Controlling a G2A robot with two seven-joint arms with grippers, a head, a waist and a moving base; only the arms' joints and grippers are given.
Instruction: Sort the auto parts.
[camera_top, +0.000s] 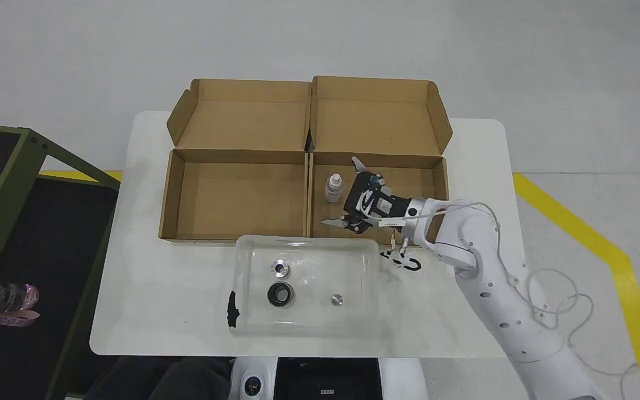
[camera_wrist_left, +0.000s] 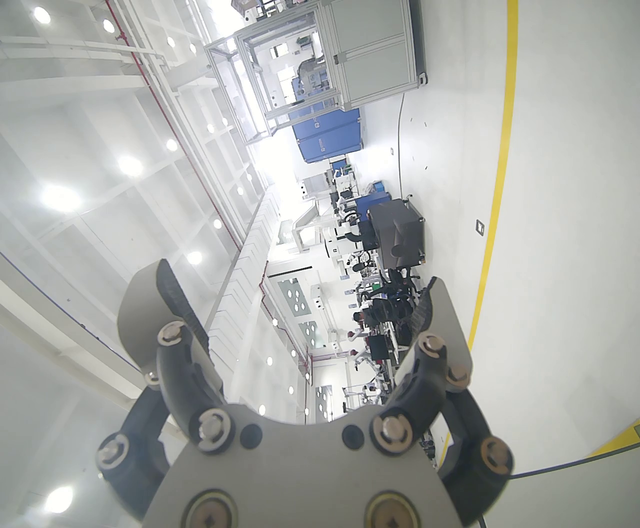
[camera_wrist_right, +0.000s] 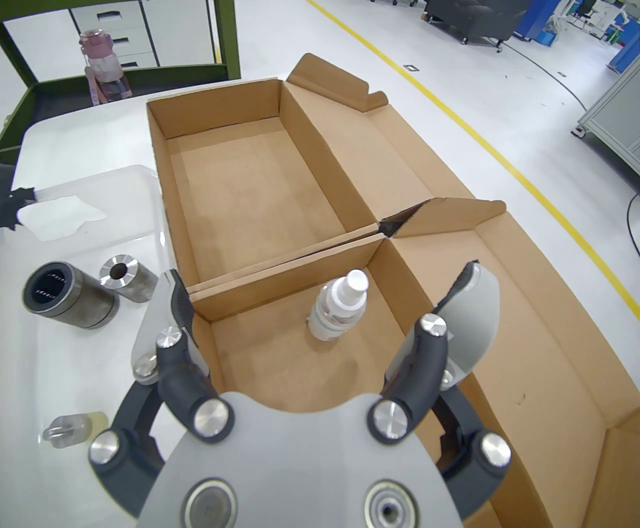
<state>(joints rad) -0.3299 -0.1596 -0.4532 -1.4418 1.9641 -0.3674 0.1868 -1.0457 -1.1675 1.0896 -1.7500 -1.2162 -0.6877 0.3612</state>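
Two open cardboard boxes stand side by side, the left box (camera_top: 235, 200) (camera_wrist_right: 240, 200) bare inside. In the right box (camera_top: 420, 180) (camera_wrist_right: 280, 350) a small white bottle (camera_top: 335, 186) (camera_wrist_right: 337, 310) stands upright near the dividing wall. My right gripper (camera_top: 346, 193) (camera_wrist_right: 325, 290) hovers open over that box, its fingers apart above and to the right of the bottle without touching it. A clear tray (camera_top: 300, 240) (camera_wrist_right: 60, 360) in front holds a black-bored bearing (camera_top: 280, 295) (camera_wrist_right: 65, 297), a steel bushing (camera_top: 280, 268) (camera_wrist_right: 125, 277) and a small metal part (camera_top: 337, 298) (camera_wrist_right: 75, 427). My left gripper (camera_wrist_left: 300, 290) is open, holding nothing, aimed at the room.
Both box lids (camera_top: 310, 115) lie folded back behind the boxes. A green cart (camera_top: 30, 200) stands left of the table with a pink bottle (camera_wrist_right: 102, 70) on it. A black clip (camera_top: 232, 308) sits on the tray's left rim.
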